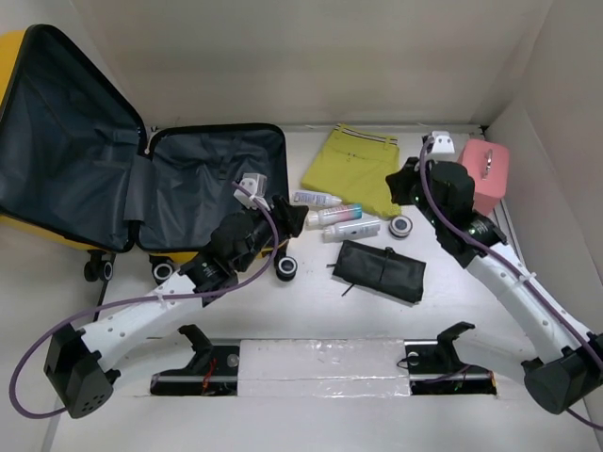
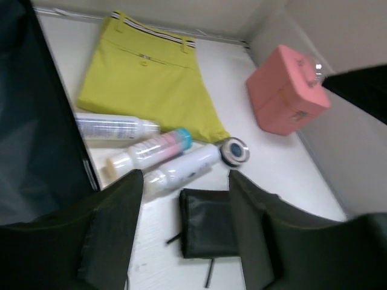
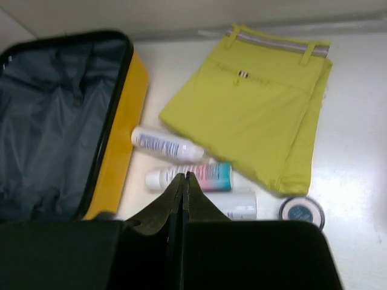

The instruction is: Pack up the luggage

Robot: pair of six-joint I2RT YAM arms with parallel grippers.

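lying open at the left of the table, the luggage (image 1: 212, 188) is showing only bare grey lining, so packing is looking barely begun. the folded shorts (image 1: 353, 165), three bottles (image 1: 341, 217), black pouch (image 1: 382, 270) and two small jars (image 1: 401, 227) are all waiting on the table beside it. the left gripper (image 2: 184, 181) is hovering half open just by the bottles; the right gripper (image 3: 184, 178) is hanging near the shorts, pressed together on nothing.

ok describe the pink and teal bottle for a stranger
Right of the open yellow luggage, three bottles lie beside the folded lime shorts. Take the middle bottle: only it has a pink and teal band.
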